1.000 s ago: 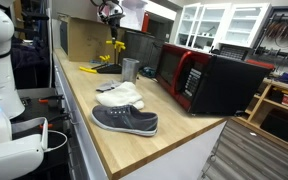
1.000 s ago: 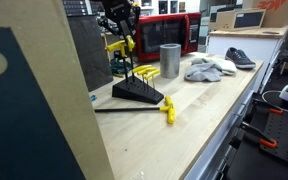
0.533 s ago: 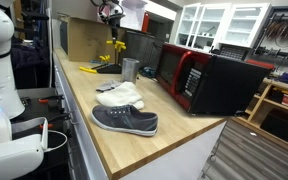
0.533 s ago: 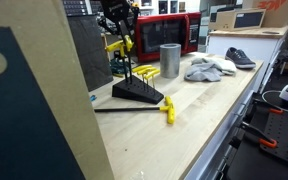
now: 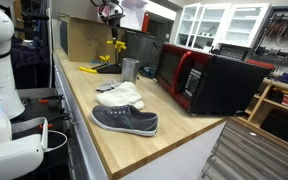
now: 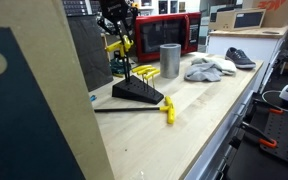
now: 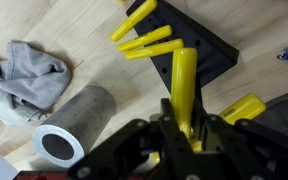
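Hand [image 7: 183,132] clamps a yellow tool [image 7: 184,80] above the black rack [image 7: 212,50]; a loose grip could drop it, knocking the racked tools [image 7: 149,45] over.

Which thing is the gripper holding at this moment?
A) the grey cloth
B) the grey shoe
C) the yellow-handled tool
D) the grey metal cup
C: in the wrist view the gripper is shut on the yellow-handled tool above the black stand, while the grey metal cup and the grey cloth are apart from it on the counter.
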You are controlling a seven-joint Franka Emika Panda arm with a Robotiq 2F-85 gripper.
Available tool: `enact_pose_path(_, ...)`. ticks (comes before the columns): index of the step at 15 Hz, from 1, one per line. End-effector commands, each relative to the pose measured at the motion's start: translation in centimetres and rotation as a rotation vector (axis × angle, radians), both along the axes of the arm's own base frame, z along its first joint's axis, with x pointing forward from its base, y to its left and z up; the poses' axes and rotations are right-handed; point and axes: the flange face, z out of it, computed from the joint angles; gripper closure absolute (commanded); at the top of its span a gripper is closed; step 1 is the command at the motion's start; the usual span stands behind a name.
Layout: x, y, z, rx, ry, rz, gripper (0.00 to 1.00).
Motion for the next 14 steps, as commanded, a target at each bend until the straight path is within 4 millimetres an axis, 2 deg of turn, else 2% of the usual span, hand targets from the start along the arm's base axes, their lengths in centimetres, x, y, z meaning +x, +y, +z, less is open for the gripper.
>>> enact_pose_path(1,-0.7,-0.2,0.3,0.041,0.023,-0.028,0.94)
enact_pose_path(7,-1.6,-0.4,0.2,0.009,0.043,-0.044,0.94)
enact_pose_path(14,-3.5,-1.1,2.4,-0.108,0.000,-0.115,0.94)
